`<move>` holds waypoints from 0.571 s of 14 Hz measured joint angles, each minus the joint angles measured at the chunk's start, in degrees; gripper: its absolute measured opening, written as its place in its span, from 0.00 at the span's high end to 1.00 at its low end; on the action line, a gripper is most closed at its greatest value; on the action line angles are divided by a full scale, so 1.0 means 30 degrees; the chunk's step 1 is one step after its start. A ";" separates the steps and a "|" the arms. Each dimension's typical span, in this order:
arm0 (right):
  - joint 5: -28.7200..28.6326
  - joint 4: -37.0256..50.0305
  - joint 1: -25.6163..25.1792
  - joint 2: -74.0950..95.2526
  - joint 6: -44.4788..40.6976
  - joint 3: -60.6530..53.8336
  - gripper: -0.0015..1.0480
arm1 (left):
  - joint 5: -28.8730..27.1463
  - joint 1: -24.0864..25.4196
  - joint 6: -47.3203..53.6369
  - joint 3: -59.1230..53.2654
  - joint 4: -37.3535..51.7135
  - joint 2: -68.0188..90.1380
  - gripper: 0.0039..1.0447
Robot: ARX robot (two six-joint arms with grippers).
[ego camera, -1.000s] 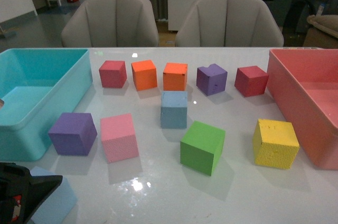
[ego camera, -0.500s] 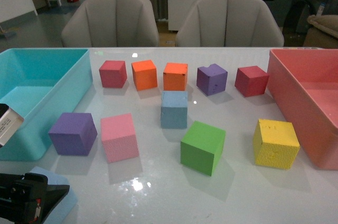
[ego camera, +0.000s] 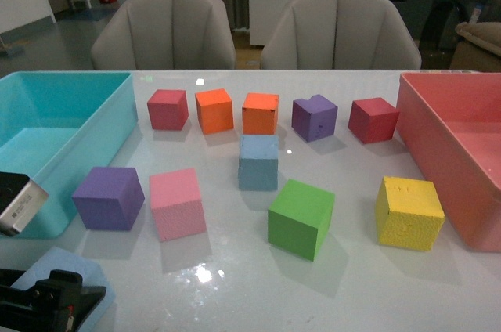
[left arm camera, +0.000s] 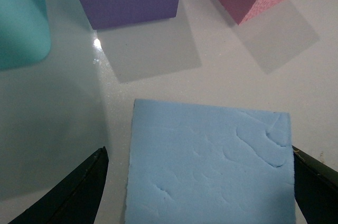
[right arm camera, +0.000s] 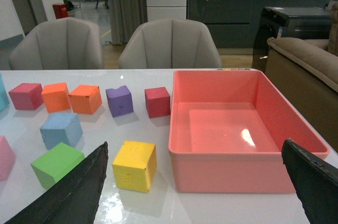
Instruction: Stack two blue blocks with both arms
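The blue block point(left arm camera: 208, 167) lies between the left hand's point(left arm camera: 198, 151) wide-spread, released fingers.

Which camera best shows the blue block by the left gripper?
Left wrist view: the blue block fills it, inside the open left gripper. Front view shows only part; right wrist view misses it.
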 joint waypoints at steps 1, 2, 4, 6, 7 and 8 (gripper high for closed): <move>0.0000 0.0000 0.0000 0.0000 0.0000 0.0000 0.06 | -0.0284 -0.0197 0.0270 0.0000 0.0423 0.0481 0.06; 0.0000 0.0000 0.0000 0.0000 0.0000 0.0000 0.06 | -0.0481 -0.0350 0.0495 -0.0029 0.0765 0.0780 0.06; 0.0000 0.0000 0.0000 0.0000 0.0000 0.0000 0.06 | -0.0765 -0.0532 0.0940 -0.0211 0.0838 0.0809 0.26; 0.0000 0.0000 0.0000 0.0000 0.0000 0.0000 0.06 | -0.0954 -0.0816 0.0998 -0.0466 -0.0357 -0.0954 0.45; 0.0000 0.0007 0.0000 0.0000 0.0000 0.0000 0.06 | -0.0947 -0.1071 0.1005 -0.0474 -0.1027 -0.2361 0.47; 0.0000 0.0000 0.0000 0.0000 0.0000 0.0000 0.06 | -0.0911 -0.1464 0.0991 -0.0357 -0.1996 -0.4022 0.49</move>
